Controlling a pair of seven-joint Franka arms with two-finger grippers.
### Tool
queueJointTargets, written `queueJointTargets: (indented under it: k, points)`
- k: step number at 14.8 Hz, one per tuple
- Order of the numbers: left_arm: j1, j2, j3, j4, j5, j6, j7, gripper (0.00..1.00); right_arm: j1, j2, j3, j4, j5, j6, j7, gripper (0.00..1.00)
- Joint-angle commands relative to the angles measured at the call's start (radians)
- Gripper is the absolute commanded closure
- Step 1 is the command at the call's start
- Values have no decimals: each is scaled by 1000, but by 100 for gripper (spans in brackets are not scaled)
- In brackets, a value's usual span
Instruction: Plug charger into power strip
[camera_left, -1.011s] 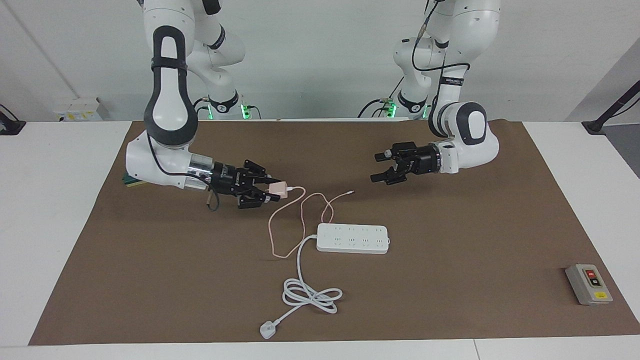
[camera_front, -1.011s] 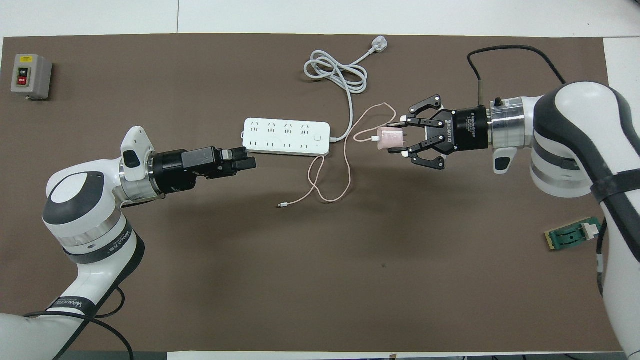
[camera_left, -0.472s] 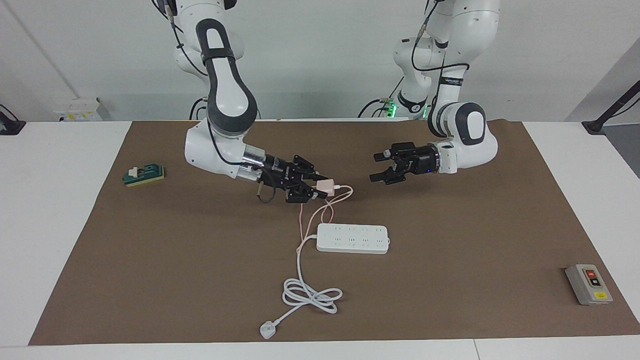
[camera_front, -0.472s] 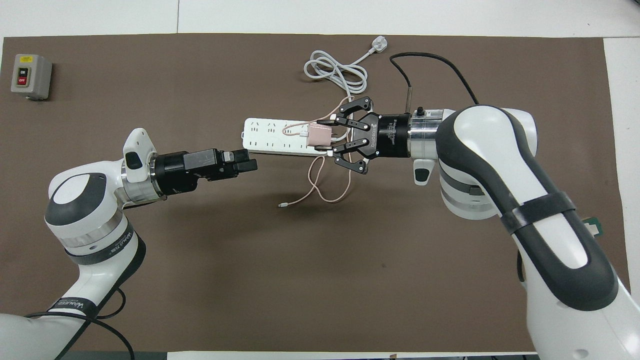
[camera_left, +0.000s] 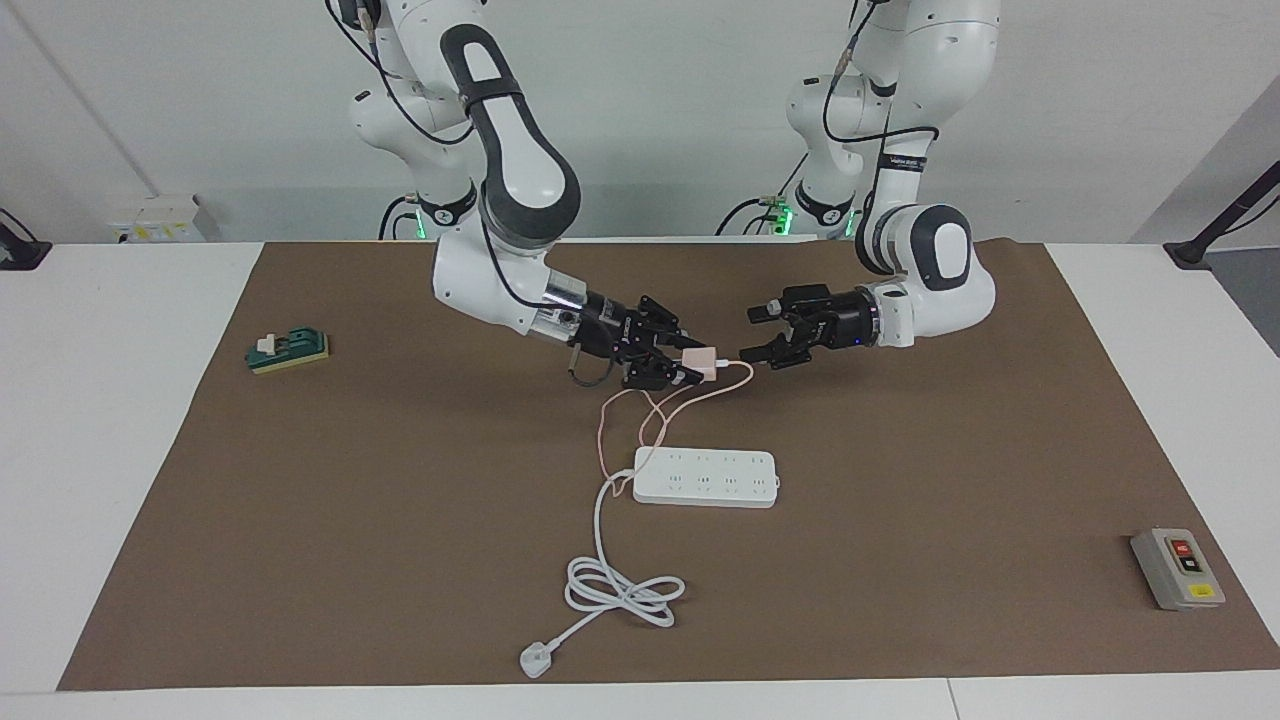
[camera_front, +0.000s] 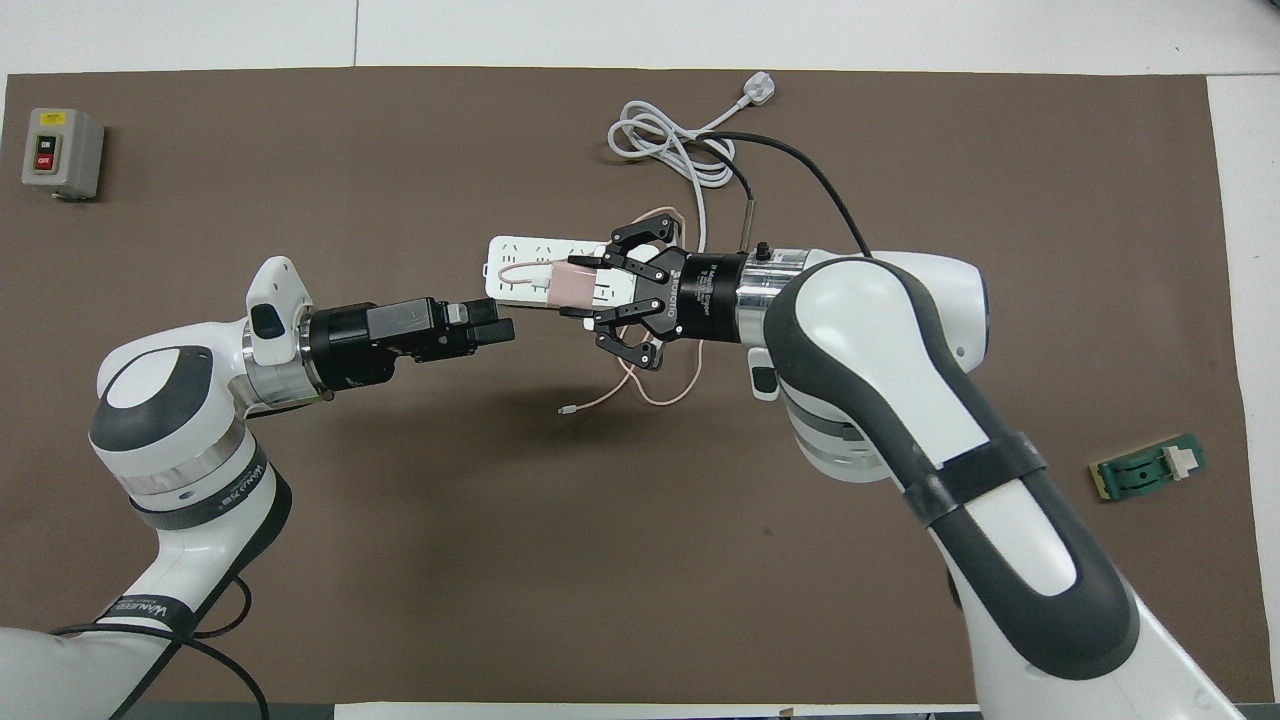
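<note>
Starting at the right arm's end of the table, a small green block lies on the brown mat. The right gripper hangs in the air above the mat, between the robots and the power strip, its fingertips clenched on the charger. The pink cube sits right at the tips of the jaws (its body sticks out past them toward the other arm), and its thin cable droops down to the mat beside the strip's end. The strip lies flat near the middle of the mat, its thick white cord coiled farther from the robots and ending in a white plug. The left gripper hovers just beside the charger with its jaws spread wide, gripping nothing. A grey switch box rests at the left arm's end.
</note>
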Motion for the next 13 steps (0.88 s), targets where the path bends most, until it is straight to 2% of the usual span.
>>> queueJointTargets:
  k: [1, 7, 13]
  points:
    - [-18, -14, 16, -20, -7, 13, 24, 0, 37, 4, 1, -1, 22, 59, 12, 100]
    - [-18, -15, 16, -28, -7, 13, 28, 0, 58, -1, 1, -21, 3, 50, 11, 100]
    - [-18, -17, 16, -37, -7, 15, 31, 0, 52, -31, -1, -62, -94, -18, 14, 100]
